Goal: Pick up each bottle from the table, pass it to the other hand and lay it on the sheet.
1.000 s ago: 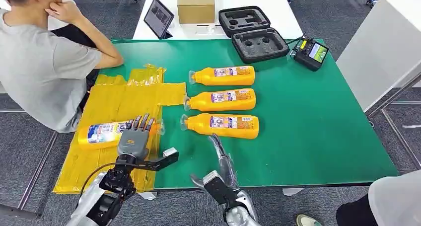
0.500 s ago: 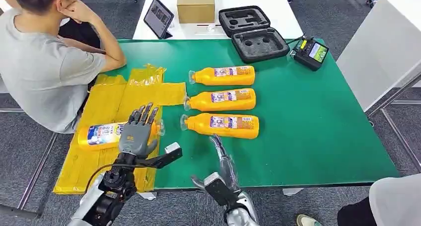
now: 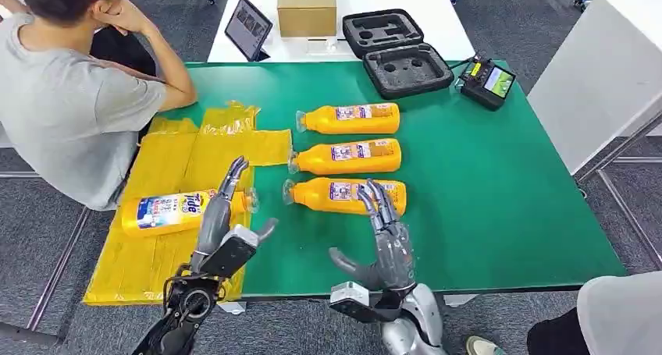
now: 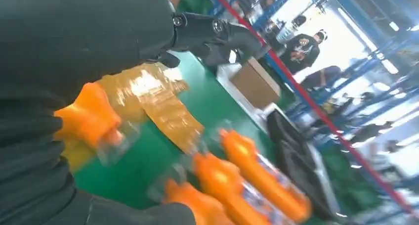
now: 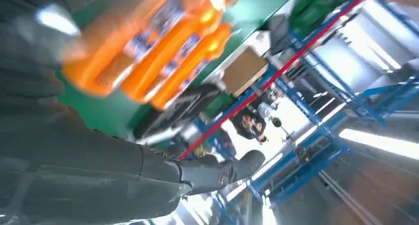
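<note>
Green worktop [image 3: 500, 214] carries most items. Yellow sheet [image 3: 168, 164] covers its left part, crinkled, hanging slightly past the near edge. One orange bottle [image 3: 168, 211] lies on the sheet, on its side, cap toward the middle. Three orange bottles lie directly on the green, parallel, caps pointing left: far bottle [image 3: 349, 118], middle bottle [image 3: 347, 157], near bottle [image 3: 343, 196]. Black controller with a screen [image 3: 487, 83] sits at the far right corner. Open black foam case [image 3: 398, 53] straddles the far edge, partly on a white table [image 3: 441, 15] behind.
</note>
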Robot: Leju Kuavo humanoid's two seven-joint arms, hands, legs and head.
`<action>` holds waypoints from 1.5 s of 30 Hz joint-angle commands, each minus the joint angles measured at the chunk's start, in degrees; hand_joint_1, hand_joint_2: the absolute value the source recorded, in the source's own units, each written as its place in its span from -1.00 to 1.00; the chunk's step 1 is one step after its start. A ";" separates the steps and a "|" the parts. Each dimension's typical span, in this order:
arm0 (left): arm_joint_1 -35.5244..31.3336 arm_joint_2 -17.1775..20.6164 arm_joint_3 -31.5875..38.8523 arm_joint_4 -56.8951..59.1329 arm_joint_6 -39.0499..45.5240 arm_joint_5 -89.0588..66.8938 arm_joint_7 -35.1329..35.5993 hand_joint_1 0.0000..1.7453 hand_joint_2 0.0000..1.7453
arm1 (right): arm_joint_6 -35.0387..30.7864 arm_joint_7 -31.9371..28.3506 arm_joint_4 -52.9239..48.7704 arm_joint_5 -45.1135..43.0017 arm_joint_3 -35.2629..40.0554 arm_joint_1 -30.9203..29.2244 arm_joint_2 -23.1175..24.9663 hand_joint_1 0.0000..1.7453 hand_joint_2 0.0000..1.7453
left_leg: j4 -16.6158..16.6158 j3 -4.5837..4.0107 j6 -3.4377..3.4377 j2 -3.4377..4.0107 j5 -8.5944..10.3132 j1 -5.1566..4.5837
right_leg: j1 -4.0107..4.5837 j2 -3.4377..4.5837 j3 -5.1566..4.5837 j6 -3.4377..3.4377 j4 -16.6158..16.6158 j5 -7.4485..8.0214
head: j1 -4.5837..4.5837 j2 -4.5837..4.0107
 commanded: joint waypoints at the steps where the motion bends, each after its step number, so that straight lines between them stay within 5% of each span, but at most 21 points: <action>1: -1.36 -1.29 -5.11 -2.54 -3.64 3.64 -0.33 -1.00 1.00 | -0.07 -0.02 5.95 6.04 -18.02 -5.64 -2.04 -1.00 1.00 | 0.00 0.02 0.00 -0.29 0.01 0.00 | -0.01 -0.21 0.13 0.00 -0.03 -0.06 | 0.02 0.00; 9: -5.76 -3.79 -6.61 4.32 -5.55 8.06 -1.95 -1.00 1.00 | -0.07 0.03 14.71 15.31 -25.66 -13.09 -4.97 -1.00 1.00 | -0.01 0.00 0.04 -0.25 0.07 -0.07 | -0.08 -0.15 0.09 0.10 -0.04 0.06 | -0.02 0.00; 18: -6.44 -6.12 -5.19 6.93 1.49 16.42 -7.36 -1.00 1.00 | -0.07 5.11 24.39 26.65 -24.72 -17.47 -7.45 -1.00 1.00 | -0.01 0.02 0.11 -0.09 0.08 -0.06 | -0.06 -0.01 0.09 0.14 -0.05 0.10 | 0.00 0.00; 25: -6.44 -6.12 -5.19 6.93 1.49 16.42 -7.36 -1.00 1.00 | -0.07 5.11 24.39 26.65 -24.72 -17.47 -7.45 -1.00 1.00 | -0.02 0.03 0.10 -0.06 0.05 -0.06 | -0.07 0.04 0.10 0.13 -0.05 0.08 | -0.02 0.00; 35: -6.51 -3.05 -9.18 0.17 16.45 20.01 -7.36 -1.00 1.00 | -0.07 10.99 34.12 31.69 -15.97 -23.83 -5.96 -1.00 1.00 | 0.03 -0.13 0.08 0.18 0.03 -0.04 | -0.05 0.27 -0.07 0.12 0.01 0.13 | -0.02 0.00; 45: -6.65 -4.03 -8.63 0.87 16.91 21.09 -7.36 -1.00 1.00 | -0.07 10.32 40.54 30.30 -11.87 -28.33 -2.72 -1.00 1.00 | 0.02 -0.04 0.08 0.13 0.02 -0.05 | -0.06 0.24 -0.01 0.11 0.04 0.07 | -0.02 0.00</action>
